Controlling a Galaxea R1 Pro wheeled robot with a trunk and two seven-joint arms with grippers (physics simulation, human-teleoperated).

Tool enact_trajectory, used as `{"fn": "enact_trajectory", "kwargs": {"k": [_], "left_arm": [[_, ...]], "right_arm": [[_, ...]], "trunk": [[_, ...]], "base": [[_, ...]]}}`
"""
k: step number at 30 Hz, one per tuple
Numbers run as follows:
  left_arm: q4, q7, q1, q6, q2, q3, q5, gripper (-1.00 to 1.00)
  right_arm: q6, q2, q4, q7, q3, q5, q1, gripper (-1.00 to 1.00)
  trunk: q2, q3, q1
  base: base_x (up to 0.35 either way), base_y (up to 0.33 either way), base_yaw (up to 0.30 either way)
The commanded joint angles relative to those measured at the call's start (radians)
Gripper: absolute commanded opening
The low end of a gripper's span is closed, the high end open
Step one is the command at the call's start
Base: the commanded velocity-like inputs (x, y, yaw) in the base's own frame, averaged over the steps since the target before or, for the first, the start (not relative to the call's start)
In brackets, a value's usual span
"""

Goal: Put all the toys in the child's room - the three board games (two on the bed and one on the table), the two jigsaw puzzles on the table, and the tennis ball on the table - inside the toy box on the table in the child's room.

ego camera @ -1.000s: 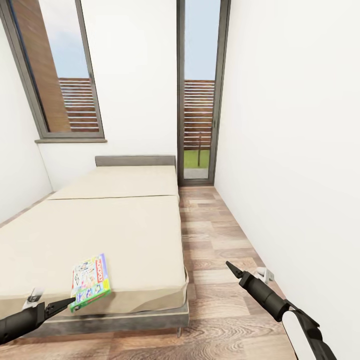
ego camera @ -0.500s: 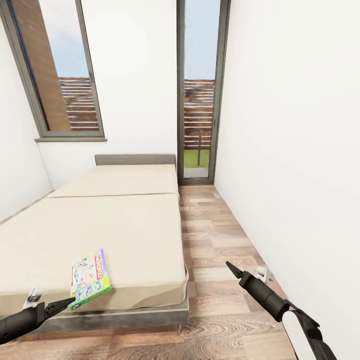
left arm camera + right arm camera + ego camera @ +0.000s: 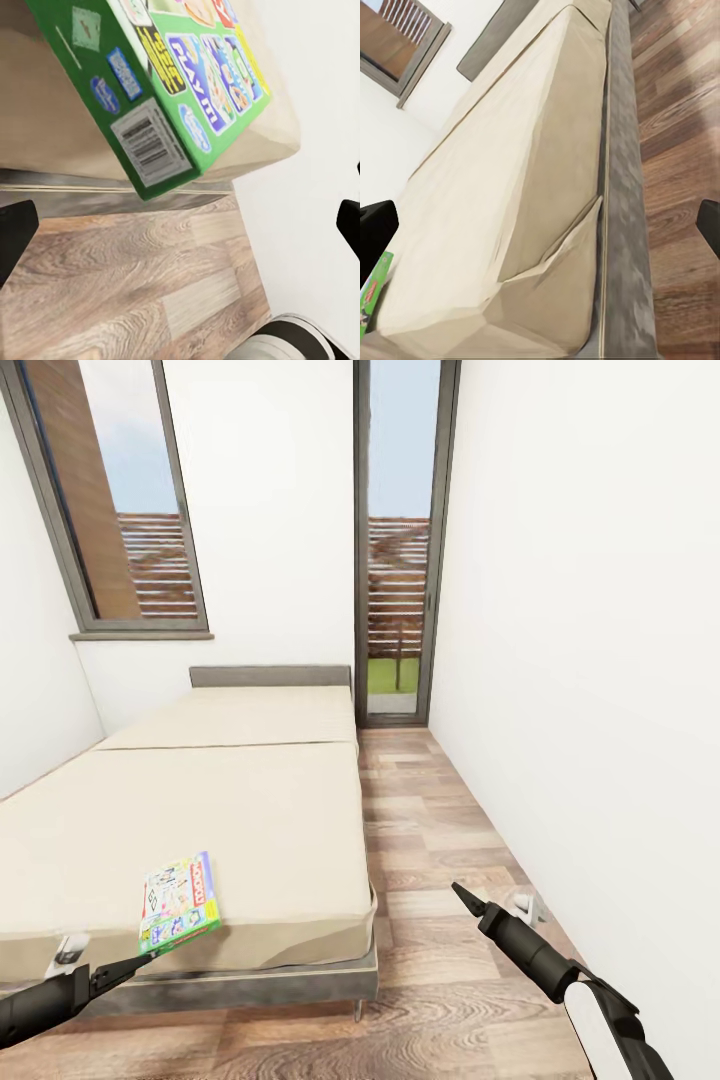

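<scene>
One board game, a flat box with a white-green-yellow printed lid, lies on the near mattress of the bed, close to its foot edge. My left gripper hovers just below and in front of the box, apart from it. In the left wrist view the board game overhangs the mattress edge, and the two fingers stand far apart, so the left gripper is open. My right gripper hangs open over the floor beside the bed, holding nothing. Its wrist view looks along the bed.
A strip of wood-plank floor runs between the bed and the white right wall. A tall glass door stands at the far end and a window at the back left. The grey headboard meets the back wall.
The whole picture has shifted a little: the bed and the board game now sit slightly higher, so the camera has moved. Both grippers keep their places in the picture and stay open.
</scene>
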Motion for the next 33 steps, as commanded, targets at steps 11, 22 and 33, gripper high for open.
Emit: {"fn": "enact_trajectory", "kwargs": {"k": [11, 22, 33], "left_arm": [[-0.001, -0.009, -0.001, 0.012, -0.002, 0.003, -0.01, 1.0], [-0.001, -0.008, -0.001, 0.01, -0.003, 0.003, -0.01, 1.0], [-0.001, -0.008, -0.001, 0.01, -0.004, 0.003, -0.011, 1.0]], "right_arm": [[0.009, 0.0, -0.001, 0.001, -0.002, -0.008, -0.001, 1.0], [0.009, 0.0, 0.0, 0.001, -0.002, -0.008, -0.001, 1.0], [0.009, 0.0, 0.0, 0.001, -0.002, -0.008, -0.001, 1.0]], "trunk": [[-0.001, -0.013, 0.001], [-0.001, -0.013, 0.001], [-0.001, -0.013, 0.001]], "base": [[0.0, 0.0, 0.0], [0.106, 0.0, 0.0], [0.009, 0.0, 0.0]]}}
